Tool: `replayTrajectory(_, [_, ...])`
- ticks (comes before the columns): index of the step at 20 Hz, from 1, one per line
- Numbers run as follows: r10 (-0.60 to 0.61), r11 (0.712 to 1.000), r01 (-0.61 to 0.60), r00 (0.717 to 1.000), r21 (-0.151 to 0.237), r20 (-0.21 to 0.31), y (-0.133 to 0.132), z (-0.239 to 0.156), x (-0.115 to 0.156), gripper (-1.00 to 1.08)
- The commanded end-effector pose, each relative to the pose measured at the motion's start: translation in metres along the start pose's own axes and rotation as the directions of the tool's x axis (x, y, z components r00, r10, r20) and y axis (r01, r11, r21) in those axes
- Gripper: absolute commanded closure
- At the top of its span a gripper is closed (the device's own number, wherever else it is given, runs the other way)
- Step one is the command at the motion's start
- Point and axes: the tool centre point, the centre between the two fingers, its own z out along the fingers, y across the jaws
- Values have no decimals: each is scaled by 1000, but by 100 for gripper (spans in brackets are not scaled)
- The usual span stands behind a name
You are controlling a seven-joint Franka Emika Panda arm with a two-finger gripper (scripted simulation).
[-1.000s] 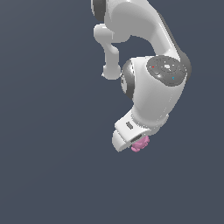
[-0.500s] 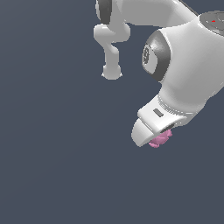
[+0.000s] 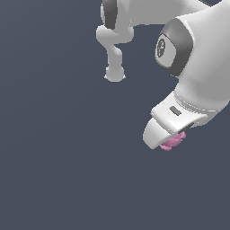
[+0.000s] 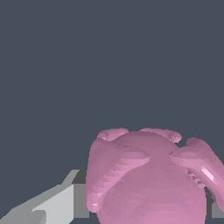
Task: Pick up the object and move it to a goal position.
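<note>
Pink, lumpy and matte, the object [image 3: 172,141] is seen in the lower right of the exterior view, tucked under the white pincer [image 3: 176,137] and partly hidden by its housing. Only a knobbly edge of it is shown there, against a plain dark grey-blue background with no surface visible beneath it. In the wrist view the object [image 4: 151,179] is rendered very large and close, filling the lower right of the frame, its rounded lobes spread over a smooth bulge. A grey finger [image 4: 57,203] is seen just beside it at the lower left of that frame, and a sliver of another part is glimpsed at the lower right edge. The pincer is closed about the object, which is held between its fingers. The white arm [image 3: 197,67] is shown descending from the upper right of the exterior view.
</note>
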Motion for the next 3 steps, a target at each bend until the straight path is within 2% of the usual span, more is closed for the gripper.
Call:
replayTrajectory(1, [0, 1000, 0, 1000, 0, 0, -1, -2, 1, 108])
replayTrajectory(3, [0, 1000, 0, 1000, 0, 0, -1, -2, 1, 108])
